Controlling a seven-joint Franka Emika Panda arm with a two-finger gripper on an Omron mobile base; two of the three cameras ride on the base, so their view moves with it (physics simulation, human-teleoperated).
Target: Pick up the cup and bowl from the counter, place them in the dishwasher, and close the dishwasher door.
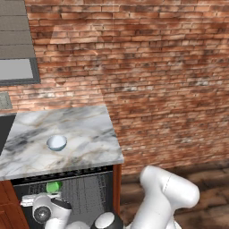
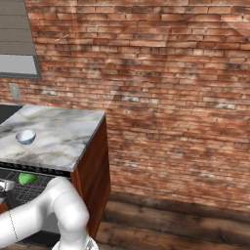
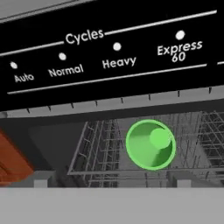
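The green cup (image 3: 151,145) lies on its side in the dishwasher's grey wire rack (image 3: 100,144), mouth facing the hand camera. It also shows in the base views as the cup (image 1: 54,187) and the cup (image 2: 27,178), just under the counter edge. My gripper (image 1: 30,199) hangs low in front of the open dishwasher (image 1: 85,192), a little short of the cup and apart from it. Its fingers are hidden. The pale bowl (image 1: 57,143) stands upright on the marble counter (image 1: 89,129), left of centre, also seen as the bowl (image 2: 26,137). The dishwasher door is out of view.
The dark control strip (image 3: 109,52) with cycle labels runs just above the rack opening. A reddish wooden cabinet side (image 2: 93,171) flanks the dishwasher on the right. The brick wall (image 1: 156,67) stands behind, and a wood floor (image 2: 185,219) lies to the right.
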